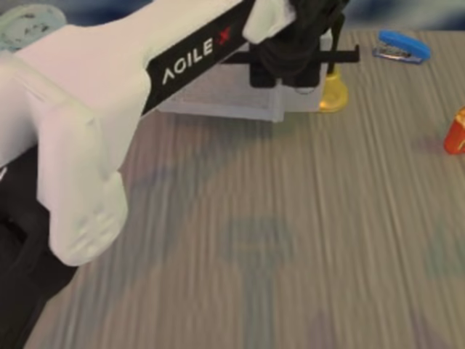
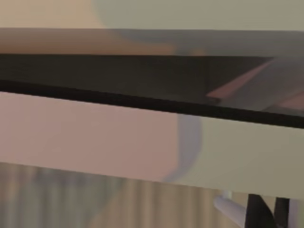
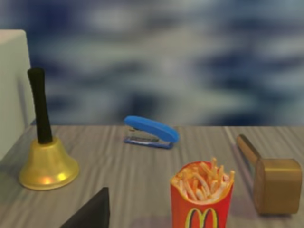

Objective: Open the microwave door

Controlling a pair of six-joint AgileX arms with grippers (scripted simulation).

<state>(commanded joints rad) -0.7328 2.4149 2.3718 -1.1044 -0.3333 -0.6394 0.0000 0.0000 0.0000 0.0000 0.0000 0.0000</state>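
The microwave (image 1: 299, 102) stands at the table's far middle, mostly hidden under my left arm. Its door (image 1: 218, 94) shows as a grey speckled mesh panel with a pale lower edge. My left gripper (image 1: 290, 54) is right at the top of the front. Up close in the left wrist view, a dark gap (image 2: 142, 78) runs between the microwave body and the pale door panel (image 2: 237, 152). There my left gripper (image 2: 270, 214) has two dark fingers (image 2: 259, 213) shut on the white door handle (image 2: 230, 208). My right gripper (image 3: 92, 213) is parked off to the right, out of the top view.
A brass bell (image 1: 333, 93) with a black handle stands just right of the microwave. A blue stapler (image 1: 402, 46) lies at the far right, and a red box of fries (image 1: 456, 134) sits at the right edge. A wooden mallet (image 3: 275, 183) lies to the right of it. A pale green mug (image 1: 25, 25) is at the far left.
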